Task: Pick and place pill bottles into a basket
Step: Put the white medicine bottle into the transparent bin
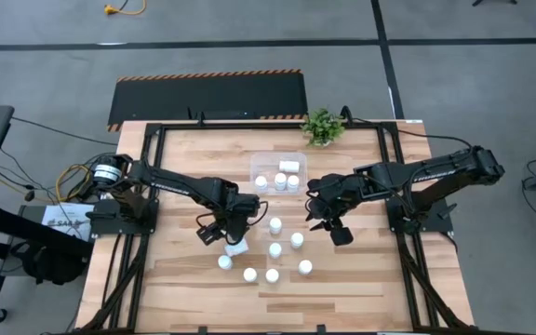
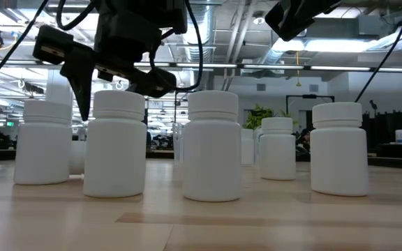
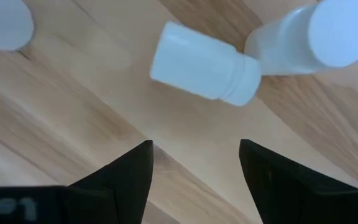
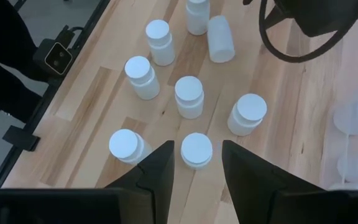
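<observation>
The left pincer (image 1: 223, 233) is hovering half-open, holding nothing, above a toppled pill bottle (image 1: 236, 247) (lying beside 1 upright bottle (image 1: 225, 262)); descending crooked risks rolling it.

A grey floor (image 1: 491, 28) crossed by dark lines surrounds the wooden table (image 1: 175, 279). Beyond its far edge lies a black mat (image 1: 207, 98) with striped hazard edging. Overhead, ceiling strip lights (image 2: 368, 43) glow among exposed ducts.

Four pill bottles (image 1: 280, 179) inside the basket (image 1: 278, 173), plant (image 1: 322, 126) just behind its right
</observation>
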Motion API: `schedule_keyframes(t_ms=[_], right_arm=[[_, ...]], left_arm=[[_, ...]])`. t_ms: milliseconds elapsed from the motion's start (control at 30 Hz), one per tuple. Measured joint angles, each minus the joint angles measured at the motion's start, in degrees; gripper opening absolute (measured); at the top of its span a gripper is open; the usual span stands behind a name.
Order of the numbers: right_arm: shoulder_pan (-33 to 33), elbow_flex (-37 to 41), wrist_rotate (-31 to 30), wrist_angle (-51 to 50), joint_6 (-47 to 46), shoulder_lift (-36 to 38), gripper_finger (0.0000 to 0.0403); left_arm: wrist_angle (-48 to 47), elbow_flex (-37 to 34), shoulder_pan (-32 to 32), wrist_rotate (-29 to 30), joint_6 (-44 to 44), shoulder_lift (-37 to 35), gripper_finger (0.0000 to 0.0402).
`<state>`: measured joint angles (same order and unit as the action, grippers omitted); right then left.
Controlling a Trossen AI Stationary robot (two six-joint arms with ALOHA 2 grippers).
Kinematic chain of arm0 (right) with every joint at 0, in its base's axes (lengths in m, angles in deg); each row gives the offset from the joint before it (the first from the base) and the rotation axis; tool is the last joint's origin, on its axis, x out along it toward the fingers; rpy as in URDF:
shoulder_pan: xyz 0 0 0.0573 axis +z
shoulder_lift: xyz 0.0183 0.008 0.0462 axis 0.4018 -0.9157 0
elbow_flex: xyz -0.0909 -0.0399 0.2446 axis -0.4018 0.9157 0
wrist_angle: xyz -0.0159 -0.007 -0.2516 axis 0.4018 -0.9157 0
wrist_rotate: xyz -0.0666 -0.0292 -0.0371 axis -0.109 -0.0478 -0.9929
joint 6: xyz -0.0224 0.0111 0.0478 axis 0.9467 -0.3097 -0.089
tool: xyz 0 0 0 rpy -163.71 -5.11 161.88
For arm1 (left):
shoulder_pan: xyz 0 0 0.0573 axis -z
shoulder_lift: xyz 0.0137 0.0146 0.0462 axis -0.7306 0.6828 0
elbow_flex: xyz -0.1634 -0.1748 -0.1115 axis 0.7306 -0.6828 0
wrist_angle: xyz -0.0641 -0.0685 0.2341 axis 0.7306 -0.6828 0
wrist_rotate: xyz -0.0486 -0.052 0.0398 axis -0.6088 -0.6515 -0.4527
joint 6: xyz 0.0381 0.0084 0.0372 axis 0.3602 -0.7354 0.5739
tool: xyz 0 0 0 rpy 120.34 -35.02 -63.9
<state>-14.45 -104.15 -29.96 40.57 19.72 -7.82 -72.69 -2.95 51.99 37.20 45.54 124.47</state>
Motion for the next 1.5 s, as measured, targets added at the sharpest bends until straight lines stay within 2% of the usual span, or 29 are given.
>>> schedule_keyframes(t_ms=[267, 667, 767, 933, 1000, 1333, 1500], right_arm=[[0.0, 0.0, 0.02, 0.0, 0.0, 0.0, 0.0127], [0.02, 0.0, 0.01, -0.01, 0.02, 0.0, 0.0127], [0.16, 0.0, 0.0, 0.0, 0.02, 0.0, 0.0127], [0.13, 0.0, -0.49, -0.22, 0.04, 0.0, 0.0127], [0.13, 0.0, -1.44, -0.33, 0.07, 0.0, 0.0127], [0.13, 0.0, -1.49, -0.51, 1.54, 0.0, 0.0127], [0.13, 0.0, -1.49, -1.21, 1.64, 0.0, 0.0127]], left_arm=[[-2.35, 1.83, 3.0, 1.41, -1.87, -0.04, 0.0226], [-4.11, 2.13, 9.2, 2.92, -9.5, -1.84, 0.0226], [-4.82, 2.13, 9.81, 0.59, -10.57, -2.22, 0.0226], [-5.65, 2.13, 8.87, -7.35, -10.32, -2.34, 0.0226], [-5.63, 2.13, 8.41, -8.2, -10.4, -2.34, 0.0226], [-8.1, 6.88, 8.86, -1.79, -11.63, -2.34, 0.0243], [-8.23, 7.03, 9.63, -1.79, -13.99, -2.34, 0.0263]])
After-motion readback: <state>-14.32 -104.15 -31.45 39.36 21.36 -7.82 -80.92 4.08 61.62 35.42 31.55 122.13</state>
